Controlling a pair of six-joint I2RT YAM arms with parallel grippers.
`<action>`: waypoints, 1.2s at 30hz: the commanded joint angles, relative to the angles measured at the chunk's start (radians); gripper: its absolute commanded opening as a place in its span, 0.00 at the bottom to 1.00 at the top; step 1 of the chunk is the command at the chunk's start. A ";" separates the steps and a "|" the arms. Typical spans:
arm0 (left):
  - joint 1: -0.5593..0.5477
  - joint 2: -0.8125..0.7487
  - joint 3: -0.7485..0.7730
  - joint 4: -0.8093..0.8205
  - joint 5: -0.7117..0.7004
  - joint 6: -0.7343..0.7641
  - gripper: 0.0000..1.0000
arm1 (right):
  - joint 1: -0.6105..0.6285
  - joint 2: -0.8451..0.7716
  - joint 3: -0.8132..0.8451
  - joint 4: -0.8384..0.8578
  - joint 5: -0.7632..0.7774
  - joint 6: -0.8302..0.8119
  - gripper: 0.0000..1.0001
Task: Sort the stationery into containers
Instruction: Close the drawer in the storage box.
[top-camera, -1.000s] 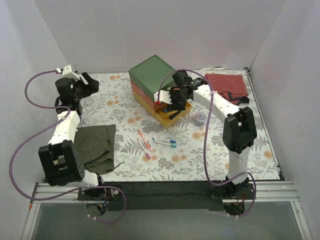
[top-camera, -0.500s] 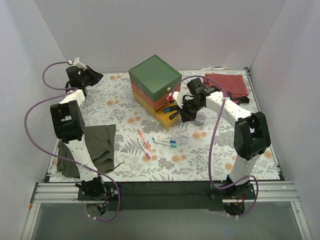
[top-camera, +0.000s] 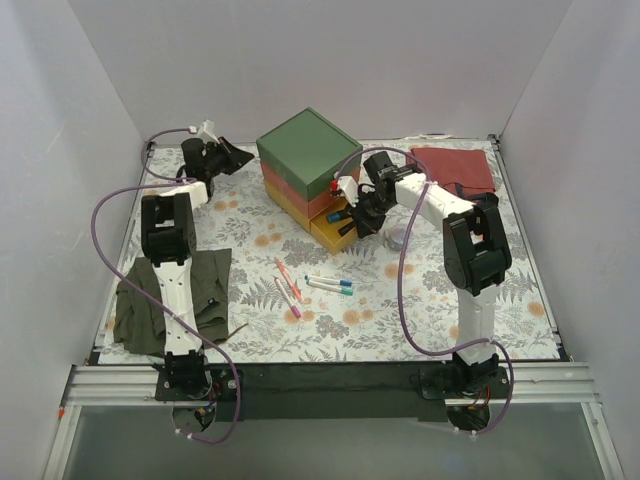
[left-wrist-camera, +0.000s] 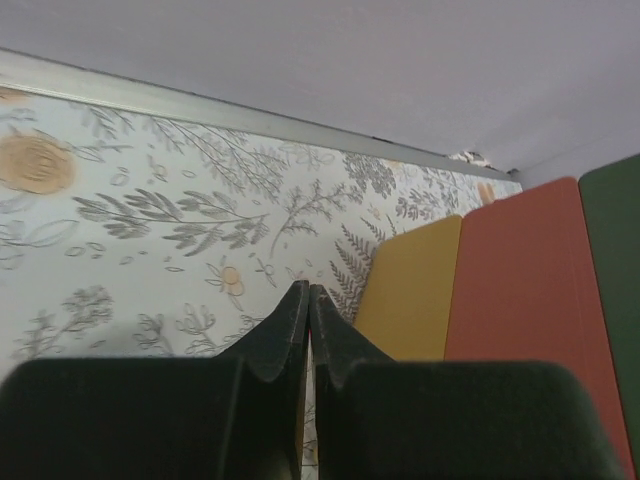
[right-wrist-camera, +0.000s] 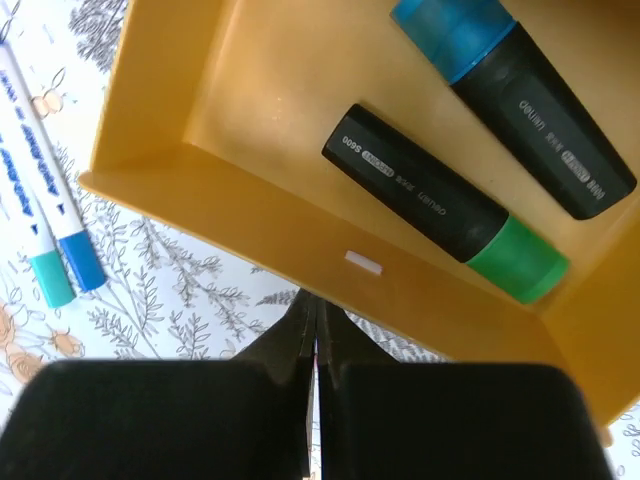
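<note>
The containers are a stacked box: green drawer (top-camera: 308, 148) on top, red drawer (top-camera: 300, 187) under it, and the yellow drawer (top-camera: 332, 236) pulled out at the bottom. In the yellow drawer (right-wrist-camera: 250, 110) lie two black highlighters, one blue-capped (right-wrist-camera: 520, 65) and one green-capped (right-wrist-camera: 440, 200). My right gripper (right-wrist-camera: 313, 300) is shut, empty, just outside the drawer's front wall by its white knob (right-wrist-camera: 363, 262). Two white pens (top-camera: 330, 284), a red pen (top-camera: 284, 273) and a pink pen (top-camera: 290, 297) lie on the mat. My left gripper (top-camera: 240, 160) is shut, left of the box.
A small round grey piece (top-camera: 398, 238) lies right of the yellow drawer. A red cloth (top-camera: 455, 170) sits at the back right and an olive cloth (top-camera: 170, 290) at the front left. Purple cables loop off both arms. White walls enclose the mat.
Both grippers have shut. The left arm swung from the far left toward the back, nearer the box. The right gripper drew back and now hovers at the yellow drawer's front.
</note>
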 joint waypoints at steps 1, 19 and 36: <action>-0.052 0.012 0.047 0.058 0.027 -0.047 0.00 | -0.004 0.020 0.125 0.066 0.009 0.069 0.01; -0.143 0.091 0.067 0.065 0.012 -0.059 0.00 | 0.003 -0.003 -0.009 0.408 -0.068 0.311 0.01; -0.154 0.099 0.084 0.015 0.004 -0.008 0.00 | 0.007 -0.111 -0.412 1.171 0.115 0.534 0.01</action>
